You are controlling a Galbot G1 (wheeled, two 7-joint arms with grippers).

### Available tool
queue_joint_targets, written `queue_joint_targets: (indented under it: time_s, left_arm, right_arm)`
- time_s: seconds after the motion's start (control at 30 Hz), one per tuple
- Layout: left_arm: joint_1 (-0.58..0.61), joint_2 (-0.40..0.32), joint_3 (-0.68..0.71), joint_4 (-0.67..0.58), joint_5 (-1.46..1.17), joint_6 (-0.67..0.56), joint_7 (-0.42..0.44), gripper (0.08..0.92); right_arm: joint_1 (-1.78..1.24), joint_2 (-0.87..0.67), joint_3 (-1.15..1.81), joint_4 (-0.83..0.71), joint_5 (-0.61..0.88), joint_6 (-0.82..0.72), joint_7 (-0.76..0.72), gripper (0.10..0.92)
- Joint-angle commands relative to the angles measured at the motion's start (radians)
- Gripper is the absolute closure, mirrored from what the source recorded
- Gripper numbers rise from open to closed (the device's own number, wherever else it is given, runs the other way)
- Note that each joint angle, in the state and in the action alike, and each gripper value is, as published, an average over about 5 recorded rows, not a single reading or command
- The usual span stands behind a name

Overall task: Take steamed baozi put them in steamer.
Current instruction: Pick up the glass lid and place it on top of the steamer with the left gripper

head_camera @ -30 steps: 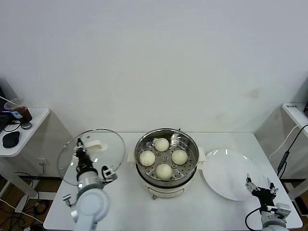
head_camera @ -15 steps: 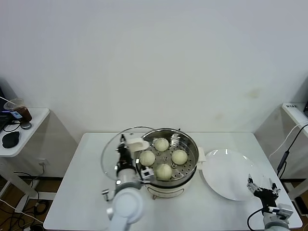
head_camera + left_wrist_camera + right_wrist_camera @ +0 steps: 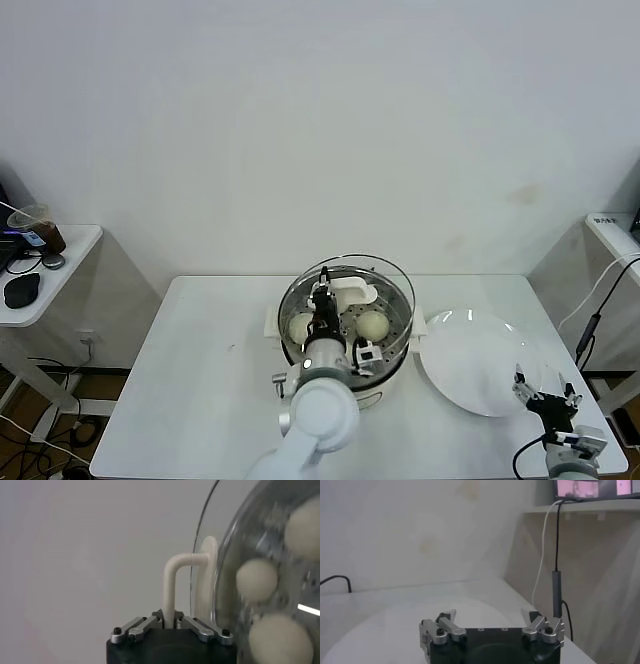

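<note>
The steamer [image 3: 345, 330] is a round shiny steel pot on a cream-white base with side handles, and it stands in the lower middle of the head view, on the white counter [image 3: 200, 380]. Inside it lie the steamed baozi [image 3: 371, 324], smooth, round and cream-white. In the head view I can count only two of them clearly, one at the left side of the pot and one at the right; the left arm and the lid cover the others. In the left wrist view three buns [image 3: 256, 580] show through the glass.

The glass lid [image 3: 385, 275] with its white handle [image 3: 349, 292] is over the steamer, and it is not possible to tell if it already sits on the rim. The left gripper [image 3: 322, 312] is above the pot, and its jaws are closed tight on the white handle [image 3: 172, 587] of the lid.

One flat white plate [image 3: 480, 360] lies just beside the steamer, at the lower right of the frame. The right gripper [image 3: 545, 398] rests at the lower right corner, near the edge of the plate, with the jaws spread wide and holding nothing.

At the far left stands a small side table [image 3: 60, 275] with a cup [image 3: 35, 225] and a dark mouse [image 3: 22, 289] on it
</note>
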Motion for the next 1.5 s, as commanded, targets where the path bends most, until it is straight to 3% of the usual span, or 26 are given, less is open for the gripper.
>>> queue_joint_targets:
  time_s: [0.03, 0.37, 1.5]
  left_arm:
    - [-0.083, -0.017, 0.064, 0.162, 0.031, 0.001, -0.086, 0.825]
    - [-0.077, -0.017, 0.053, 0.210, 0.093, 0.001, -0.088, 0.825]
    - [-0.030, -0.013, 0.036, 0.181, 0.168, 0.000, -0.006, 0.825]
  right_arm:
    - [0.005, 0.008, -0.004, -0.006, -0.010, 0.001, -0.001, 0.203]
    - [0.014, 0.016, -0.013, -0.011, -0.024, 0.000, -0.002, 0.203]
    - [0.020, 0.014, -0.031, -0.023, -0.033, 0.004, -0.003, 0.203]
